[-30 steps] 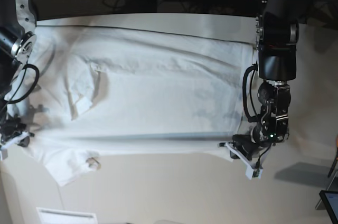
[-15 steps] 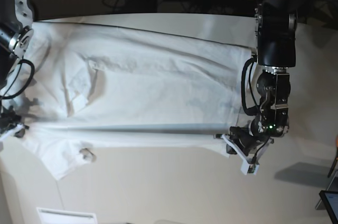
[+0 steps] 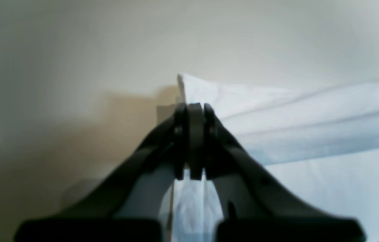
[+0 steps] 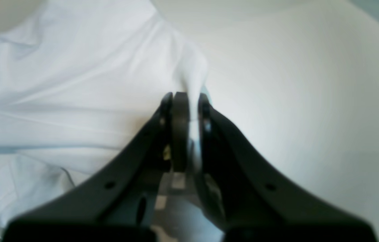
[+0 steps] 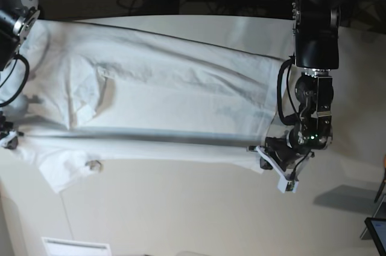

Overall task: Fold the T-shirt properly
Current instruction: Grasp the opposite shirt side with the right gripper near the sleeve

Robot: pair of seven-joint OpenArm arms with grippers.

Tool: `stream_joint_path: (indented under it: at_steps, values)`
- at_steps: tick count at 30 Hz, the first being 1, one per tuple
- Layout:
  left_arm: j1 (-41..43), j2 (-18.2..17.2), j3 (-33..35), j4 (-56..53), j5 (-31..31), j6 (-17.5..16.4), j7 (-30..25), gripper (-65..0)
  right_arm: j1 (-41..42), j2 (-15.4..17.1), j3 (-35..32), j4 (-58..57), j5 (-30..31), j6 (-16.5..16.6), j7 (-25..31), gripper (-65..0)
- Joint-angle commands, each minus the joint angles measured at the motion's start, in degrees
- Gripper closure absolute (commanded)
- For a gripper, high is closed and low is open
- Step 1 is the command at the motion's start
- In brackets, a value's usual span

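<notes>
At the far left edge of the base view, the right gripper [image 5: 7, 139], a dark two-fingered clamp with pale tips, is held up above the table, and its wrist view shows its jaws pressed together on a pinched bunch of fabric [image 4: 189, 117]. From that pinch the large, plain white, wrinkly cotton T-shirt [image 5: 163, 105] stretches across the smooth off-white tabletop [image 5: 199, 214], covering most of the far half of the surface. Near its left end a short sleeve [image 5: 60, 174] hangs toward the near side, with a small dark mark just beside it, too small to identify. A long straight fold line runs along the shirt's near edge from the left clamp to the right one, the cloth lying taut and slightly raised along it. Creases and a folded flap show in the left-middle of the shirt. At the right end, the left gripper [image 5: 265, 154], black with white finger pieces and a green light on its wrist, meets the shirt's near right corner; its wrist view shows the jaws closed tight on a thin edge of white cloth [image 3: 184, 87]. The black left arm [image 5: 316, 32] rises above it toward the far side.
</notes>
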Motion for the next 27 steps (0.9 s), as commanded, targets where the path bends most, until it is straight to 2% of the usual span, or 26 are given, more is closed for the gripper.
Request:
stream_joint_path:
  at_steps: [1, 12, 21, 23, 27]
  values:
    - [-1.68, -1.14, -1.74, 1.19, 0.86, 0.39, -1.04, 0.0, 0.87, 1.78, 0.32, 2.14, 0.25, -0.22, 0.88, -0.1]
    - [2.02, -2.11, -1.83, 2.33, 1.30, 0.30, -0.95, 0.0, -2.03, 1.60, 0.41, 5.30, 0.25, -0.40, -2.81, -0.1]
    - [4.92, -2.19, -1.74, 2.33, 1.39, 0.30, -1.04, 0.0, -6.78, -0.77, 0.41, 5.39, 0.17, -0.49, -2.63, -0.1]
    - [5.27, -2.19, -1.57, 2.33, 3.23, 0.30, -1.04, 0.0, -7.57, -1.21, 0.41, 5.39, 0.17, -0.49, -2.46, -0.1]
    - [6.41, -1.49, 2.30, 2.33, 11.94, 0.30, -1.39, 0.0, -8.18, -1.39, 0.41, 5.39, 0.17, -0.49, -2.46, -0.4]
